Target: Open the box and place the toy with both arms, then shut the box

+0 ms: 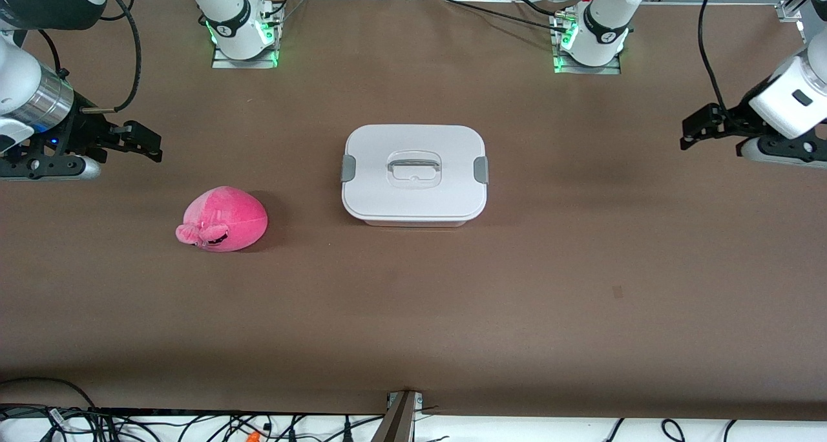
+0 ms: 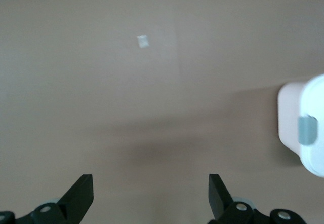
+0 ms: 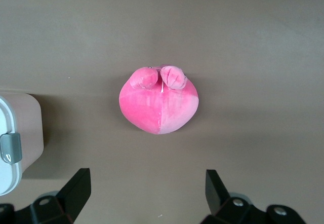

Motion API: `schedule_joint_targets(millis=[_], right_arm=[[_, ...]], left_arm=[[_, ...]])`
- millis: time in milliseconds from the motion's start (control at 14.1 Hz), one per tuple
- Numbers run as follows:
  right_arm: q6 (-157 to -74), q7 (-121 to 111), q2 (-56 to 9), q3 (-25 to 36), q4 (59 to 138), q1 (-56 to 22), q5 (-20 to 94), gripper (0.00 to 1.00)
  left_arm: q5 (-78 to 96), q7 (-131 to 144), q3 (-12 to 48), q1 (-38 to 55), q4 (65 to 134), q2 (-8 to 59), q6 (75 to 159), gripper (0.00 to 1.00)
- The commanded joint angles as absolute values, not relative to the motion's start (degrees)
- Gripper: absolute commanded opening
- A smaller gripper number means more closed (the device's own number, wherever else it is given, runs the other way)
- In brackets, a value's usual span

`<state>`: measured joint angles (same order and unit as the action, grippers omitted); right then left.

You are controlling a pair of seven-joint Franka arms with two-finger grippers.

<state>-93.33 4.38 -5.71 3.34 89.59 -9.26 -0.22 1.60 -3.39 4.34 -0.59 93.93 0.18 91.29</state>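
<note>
The box (image 1: 414, 174) stands in the middle of the table, its white lid on, with a clear handle and two grey side clips (image 1: 348, 168). Its pale wall shows in the left wrist view (image 2: 291, 122) and in the right wrist view (image 3: 28, 120). The pink toy (image 1: 223, 220) lies on the table toward the right arm's end, a little nearer the front camera than the box; it also shows in the right wrist view (image 3: 159, 100). My right gripper (image 1: 139, 143) is open and empty in the air above the table's end. My left gripper (image 1: 701, 129) is open and empty above the table's own end.
The brown table (image 1: 581, 287) carries only the box and the toy. The arm bases (image 1: 242, 31) stand along the edge farthest from the front camera. A small pale mark (image 2: 143, 42) is on the table surface in the left wrist view.
</note>
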Motion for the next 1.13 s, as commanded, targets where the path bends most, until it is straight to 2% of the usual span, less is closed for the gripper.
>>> schedule_joint_targets(millis=[0, 142, 354, 567, 780, 922, 1063], right_arm=[[-93.3, 4.1, -5.7, 3.4, 89.0, -9.2, 0.5, 1.0], [-93.3, 4.1, -5.7, 3.4, 89.0, -9.2, 0.6, 1.0], [-93.3, 4.2, -5.7, 3.4, 89.0, -9.2, 0.6, 1.0], [-93.3, 4.1, -5.7, 3.4, 89.0, -9.2, 0.5, 1.0], [-93.3, 4.1, -5.7, 3.5, 89.0, -9.2, 0.6, 1.0], [-93.3, 4.1, -5.8, 3.5, 89.0, -9.2, 0.5, 1.0], [-93.1, 4.2, -5.7, 3.5, 89.0, -9.2, 0.6, 1.0]], left_arm=[[2.5, -2.9, 10.1, -0.3, 91.2, 0.6, 88.2, 1.0], [3.2, -3.4, 13.2, -0.3, 91.1, 0.8, 86.0, 1.0], [12.7, -3.9, 14.4, 0.6, 91.2, 3.7, 84.0, 1.0], [12.7, -4.1, 16.8, 5.4, 91.1, 6.1, 84.5, 1.0], [12.4, -12.4, 17.0, 12.4, 91.4, 6.8, 87.7, 1.0], [12.2, -18.3, 17.1, 14.8, 91.4, 9.6, 91.1, 1.0], [12.1, -26.0, 17.2, 16.5, 91.8, 12.6, 98.3, 1.0]])
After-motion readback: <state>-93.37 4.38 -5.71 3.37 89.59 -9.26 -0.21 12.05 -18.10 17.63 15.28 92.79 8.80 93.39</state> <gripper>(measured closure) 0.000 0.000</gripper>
